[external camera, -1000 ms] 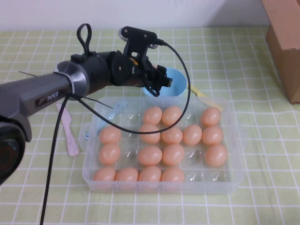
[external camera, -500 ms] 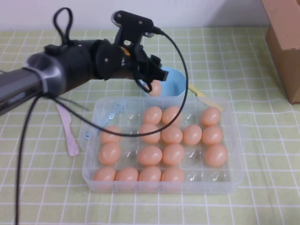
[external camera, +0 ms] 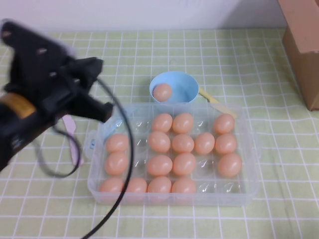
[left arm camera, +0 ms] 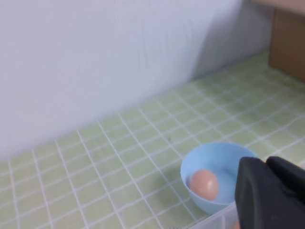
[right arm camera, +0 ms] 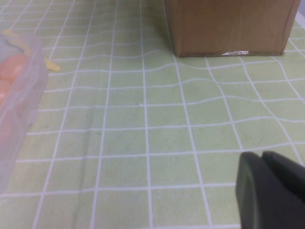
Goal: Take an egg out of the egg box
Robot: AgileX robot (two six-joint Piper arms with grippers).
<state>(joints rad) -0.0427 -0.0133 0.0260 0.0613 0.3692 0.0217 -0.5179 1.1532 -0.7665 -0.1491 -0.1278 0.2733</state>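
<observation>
The clear egg box (external camera: 250, 149) sits mid-table with several peach-orange eggs in its cups. One egg (external camera: 162, 92) lies in the round light-blue bowl (external camera: 183, 83) just behind the box; it also shows in the left wrist view (left arm camera: 204, 184). My left gripper (external camera: 102, 108) is shut and empty, raised at the box's left rear corner, well left of the bowl. In the left wrist view its tips (left arm camera: 269, 191) are near the bowl (left arm camera: 224, 157). My right gripper (right arm camera: 267, 191) is shut and empty over bare cloth right of the box (right arm camera: 19, 95); it is out of the high view.
A cardboard box (external camera: 301, 45) stands at the far right, also in the right wrist view (right arm camera: 228, 24). A pink knife (external camera: 75, 144) lies left of the egg box. A yellow utensil (external camera: 217, 104) lies between bowl and box. A white wall runs behind the table.
My left arm has pulled back from over the bowl to the left and towards the camera. The egg stays in the bowl, uncovered.
</observation>
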